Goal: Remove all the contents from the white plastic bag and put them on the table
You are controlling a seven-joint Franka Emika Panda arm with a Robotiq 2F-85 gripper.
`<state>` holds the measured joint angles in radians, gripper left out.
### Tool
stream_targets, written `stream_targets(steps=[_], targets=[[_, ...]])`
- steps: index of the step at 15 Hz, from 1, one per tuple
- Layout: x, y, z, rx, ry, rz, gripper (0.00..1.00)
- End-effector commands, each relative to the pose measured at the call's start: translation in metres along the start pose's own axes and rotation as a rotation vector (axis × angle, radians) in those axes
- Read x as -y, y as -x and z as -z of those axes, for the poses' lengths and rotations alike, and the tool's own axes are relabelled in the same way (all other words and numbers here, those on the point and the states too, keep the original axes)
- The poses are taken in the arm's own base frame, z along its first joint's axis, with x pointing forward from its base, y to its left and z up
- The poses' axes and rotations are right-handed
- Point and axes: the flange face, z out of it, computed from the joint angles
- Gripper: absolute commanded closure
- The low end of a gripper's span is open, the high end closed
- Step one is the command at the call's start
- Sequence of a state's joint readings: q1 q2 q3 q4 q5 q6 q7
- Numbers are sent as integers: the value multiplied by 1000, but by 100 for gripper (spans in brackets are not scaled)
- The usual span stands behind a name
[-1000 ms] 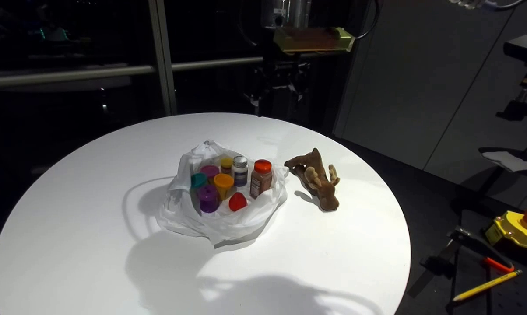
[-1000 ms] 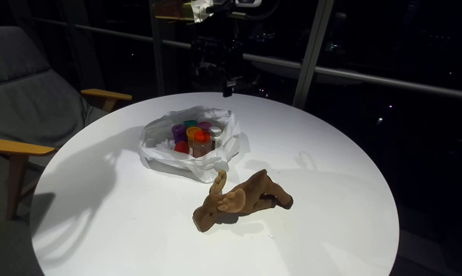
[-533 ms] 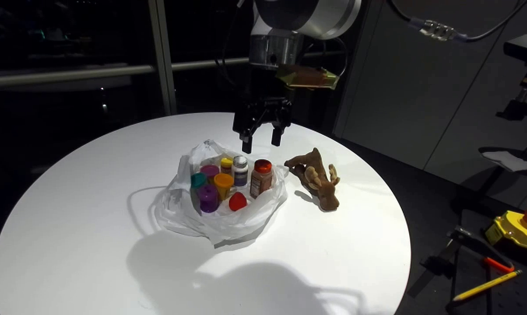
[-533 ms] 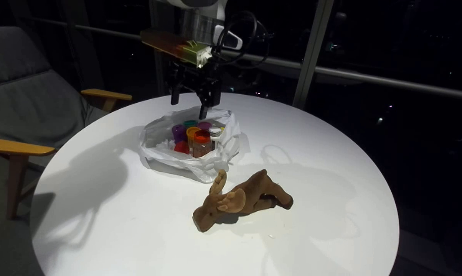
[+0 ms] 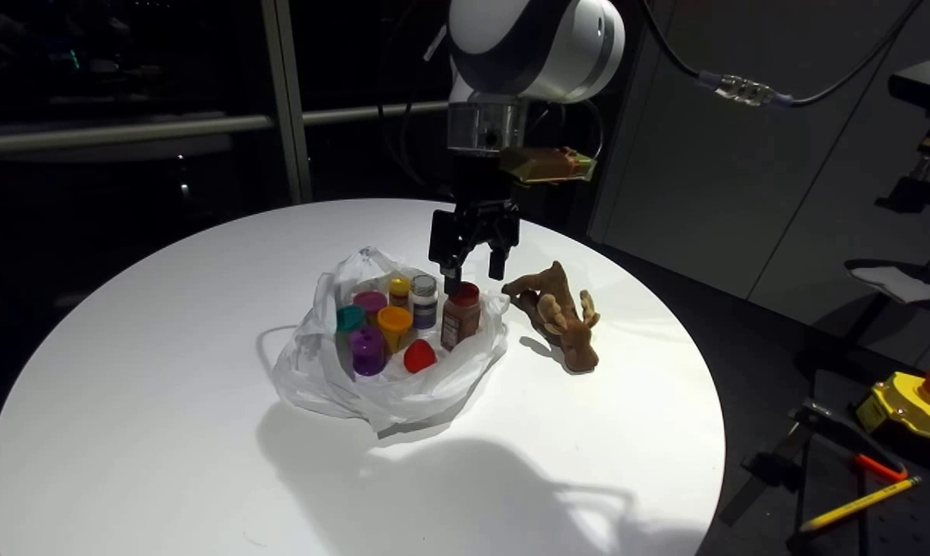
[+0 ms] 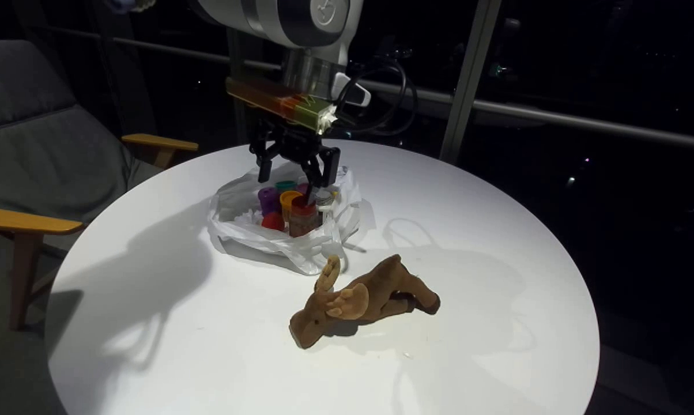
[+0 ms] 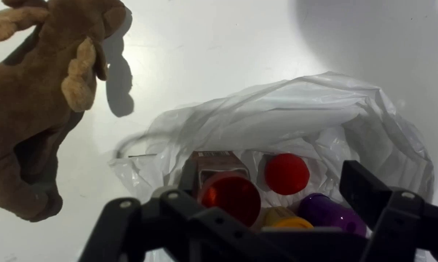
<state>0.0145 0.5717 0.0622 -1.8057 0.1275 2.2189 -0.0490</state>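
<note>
We had the gripper (image 5: 474, 276) over the bag (image 5: 426, 398), its jaws spread wide near the red-capped bottle (image 5: 460, 323) inside.

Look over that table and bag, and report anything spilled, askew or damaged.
Nothing clearly stands out. The white plastic bag is crumpled and gapes open, ordinary for thin plastic, with tubs and bottles inside. The brown plush moose lies outside it on the table, which would suit unpacking. Tiny specks nearby are too small to identify.

White table (image 5: 148, 332) — bag (image 5: 407, 401), plush moose (image 6: 377, 291)
</note>
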Motion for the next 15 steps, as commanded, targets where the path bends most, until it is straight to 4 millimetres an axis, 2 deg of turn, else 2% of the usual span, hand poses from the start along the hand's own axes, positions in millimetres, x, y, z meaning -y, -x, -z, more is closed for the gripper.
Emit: stream_targets(steps=[1, 7, 15], targets=[[-4, -13, 1, -11, 18, -8, 0], [-7, -21, -9, -9, 49, -25, 0], [0, -33, -23, -24, 78, -51, 0]])
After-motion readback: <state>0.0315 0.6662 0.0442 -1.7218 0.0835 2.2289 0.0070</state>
